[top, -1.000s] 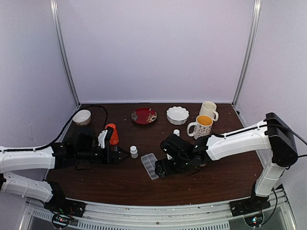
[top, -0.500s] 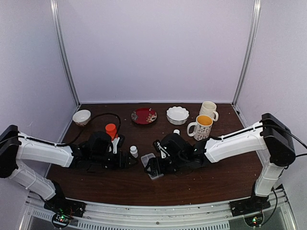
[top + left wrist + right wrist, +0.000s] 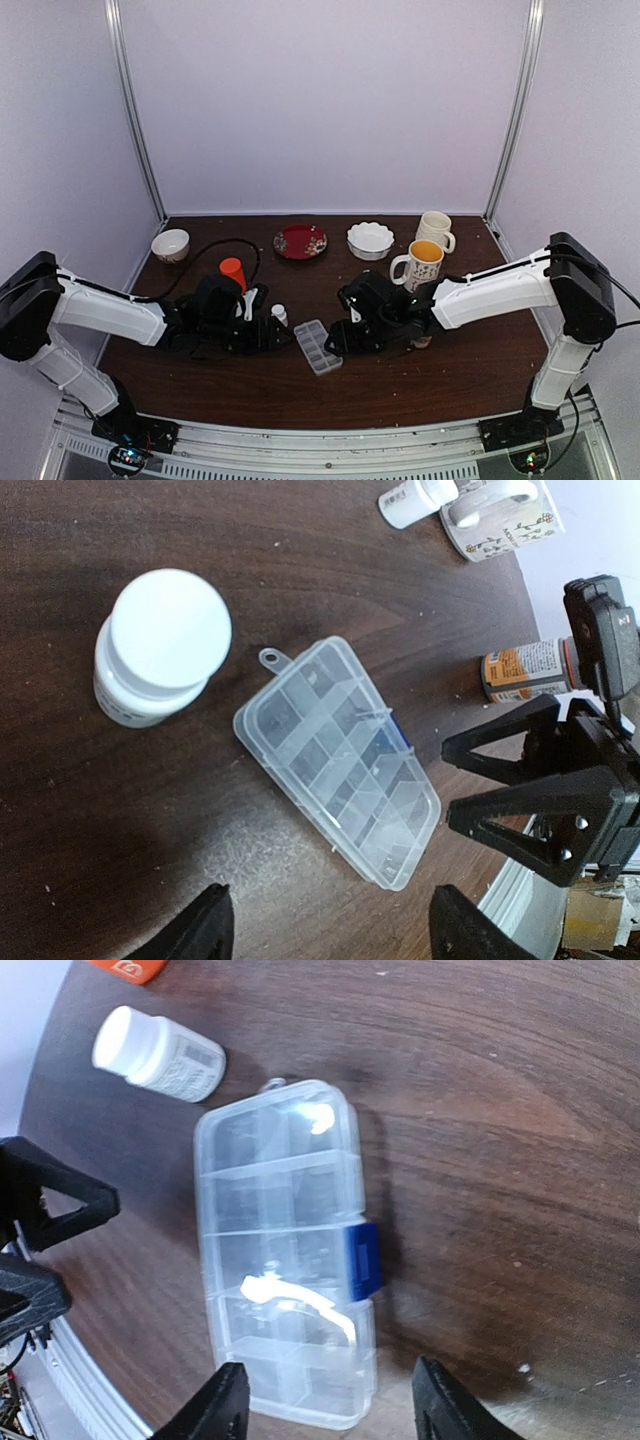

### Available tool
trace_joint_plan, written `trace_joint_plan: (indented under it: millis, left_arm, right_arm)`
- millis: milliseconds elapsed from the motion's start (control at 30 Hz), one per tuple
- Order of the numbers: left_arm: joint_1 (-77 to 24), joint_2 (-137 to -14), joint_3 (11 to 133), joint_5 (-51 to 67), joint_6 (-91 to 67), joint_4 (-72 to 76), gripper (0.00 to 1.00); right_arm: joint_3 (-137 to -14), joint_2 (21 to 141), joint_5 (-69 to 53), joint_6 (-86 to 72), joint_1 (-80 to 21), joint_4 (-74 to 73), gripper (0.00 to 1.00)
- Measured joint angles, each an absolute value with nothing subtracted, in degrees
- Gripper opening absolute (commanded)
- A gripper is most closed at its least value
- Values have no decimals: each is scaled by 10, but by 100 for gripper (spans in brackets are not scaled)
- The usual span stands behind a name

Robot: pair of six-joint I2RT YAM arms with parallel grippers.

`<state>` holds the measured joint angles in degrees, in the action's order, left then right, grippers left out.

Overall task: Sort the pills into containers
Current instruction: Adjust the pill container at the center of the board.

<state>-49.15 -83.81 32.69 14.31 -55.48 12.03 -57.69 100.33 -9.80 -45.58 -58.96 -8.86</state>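
The containers are the cells of a clear flat pill box (image 3: pixel 318 347) (image 3: pixel 336 761) (image 3: pixel 284 1252), lying on the dark table with its lid down and a blue clasp (image 3: pixel 365 1258) on one long side. No pills can be made out in any view. My left gripper (image 3: pixel 282 335) (image 3: pixel 332 940) hovers just left of the box, open and holding nothing. Facing it from the right, my right gripper (image 3: pixel 337 340) (image 3: pixel 336 1405) is open over the box's near end, its fingers spread about as wide as the box and nothing between them.
A small white bottle (image 3: pixel 279 314) (image 3: pixel 161 645) stands just left of the box, an orange-capped bottle (image 3: pixel 232 271) behind it. An orange-labelled bottle (image 3: pixel 524 670) lies beyond the right gripper. Mugs (image 3: pixel 425 262), a white bowl (image 3: pixel 370 240), a red plate (image 3: pixel 300 241) and a small bowl (image 3: pixel 170 244) line the back.
My left arm has swung right, from the orange-capped bottle to the edge of the pill box. The right gripper moved left over the box, then drew back slightly. Both sets of jaws have narrowed.
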Motion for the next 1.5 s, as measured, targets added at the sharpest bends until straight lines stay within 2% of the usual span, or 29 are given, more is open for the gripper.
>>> trace_joint_plan:
  millis: [267, 633, 800, 1033, 1367, 1500]
  left_arm:
    - [-493, -861, 327, 149, -568, 140, 73]
    - [-497, -890, 327, 153, -575, 167, 74]
    - [-497, -896, 327, 154, -575, 169, 74]
    - [-497, -911, 331, 167, -569, 170, 73]
    - [-497, -946, 357, 182, -564, 173, 70]
    - [-497, -954, 363, 188, -564, 175, 67]
  right_arm:
    - [-580, 1014, -79, -442, -575, -112, 58]
    - [-581, 1042, -138, -454, -592, -66, 60]
    - [-561, 1034, -169, -475, -604, -15, 58]
    - [-504, 1002, -175, -499, -559, 19, 55]
    - [-533, 1043, -192, -500, -564, 29, 42]
    - [-544, 1056, -198, -503, -570, 37, 30]
